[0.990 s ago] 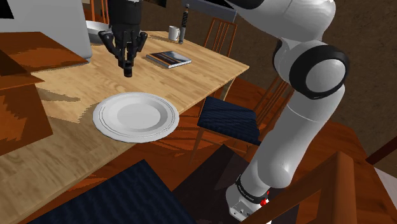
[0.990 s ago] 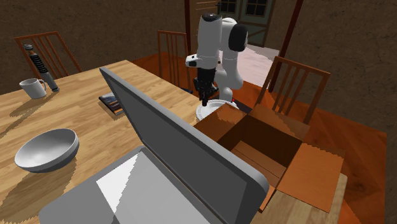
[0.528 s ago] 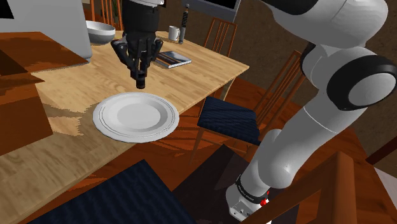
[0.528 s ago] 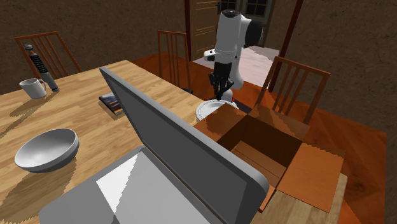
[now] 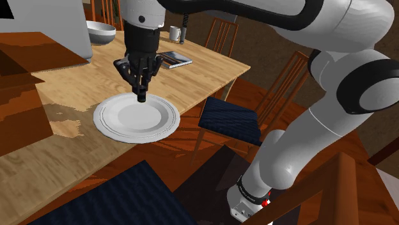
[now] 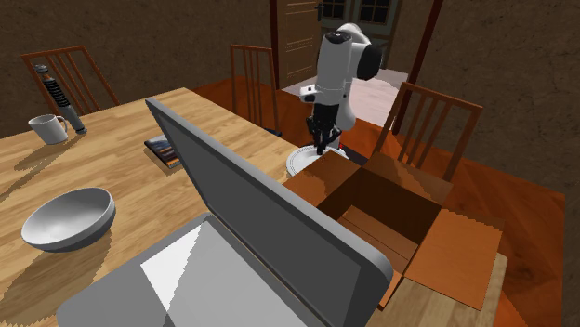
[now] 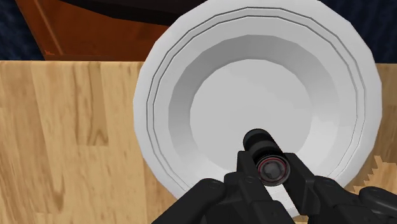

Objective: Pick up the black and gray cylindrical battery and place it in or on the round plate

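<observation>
a: one battery [image 7: 258, 140], dark and cylindrical, is pinched between the two black fingers of the gripper [image 7: 273, 170]. a reddish ring shows on the end nearest the hand.
b: so the fingers aren't spread wide?
a: no, they stand only as far apart as the battery is thick, pressing on both of its sides.
b: what's under the gripper?
a: the round white plate [image 7: 159, 89], directly below. in the shoulder view the gripper [image 5: 141, 88] points straight down. the battery [image 5: 141, 98] pokes out past the fingertips, low over the plate [image 5: 105, 124]. i can't tell whether it touches.
b: centred on it?
a: not quite. the gripper hangs over the plate's inner dish, off its middle.
b: anything else close by?
a: beyond the gripper on the wooden table [image 5: 211, 67] lies a book [image 5: 172, 59]. farther past it are a white mug [image 5: 174, 32] and a grey bowl [image 5: 101, 31]. in the second exterior view the gripper [image 6: 323, 147] hangs above the plate [image 6: 298, 163], with an open brown box [image 6: 390, 209] right beside them.
</observation>
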Motion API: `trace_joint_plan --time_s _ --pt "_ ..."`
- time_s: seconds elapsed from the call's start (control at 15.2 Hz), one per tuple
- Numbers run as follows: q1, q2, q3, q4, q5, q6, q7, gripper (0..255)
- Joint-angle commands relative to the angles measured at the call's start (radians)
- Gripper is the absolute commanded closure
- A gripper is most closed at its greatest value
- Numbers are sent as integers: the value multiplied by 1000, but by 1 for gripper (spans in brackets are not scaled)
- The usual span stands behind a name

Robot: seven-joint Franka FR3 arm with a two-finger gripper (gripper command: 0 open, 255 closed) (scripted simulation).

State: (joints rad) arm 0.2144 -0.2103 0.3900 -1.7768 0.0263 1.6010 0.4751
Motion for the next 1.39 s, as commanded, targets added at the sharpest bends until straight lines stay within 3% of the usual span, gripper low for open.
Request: trace_joint_plan --time_s 0.0,0.46,0.99,1.06,1.32 --pt "1 -8 0 -36 3 29 -1 255" --pt "4 -23 1 -143 9 122 -2 255" --pt "4 -23 1 -143 9 122 -2 255" --pt "4 -23 1 -143 9 122 -2 0" --pt "4 -23 1 -143 9 122 -2 0"
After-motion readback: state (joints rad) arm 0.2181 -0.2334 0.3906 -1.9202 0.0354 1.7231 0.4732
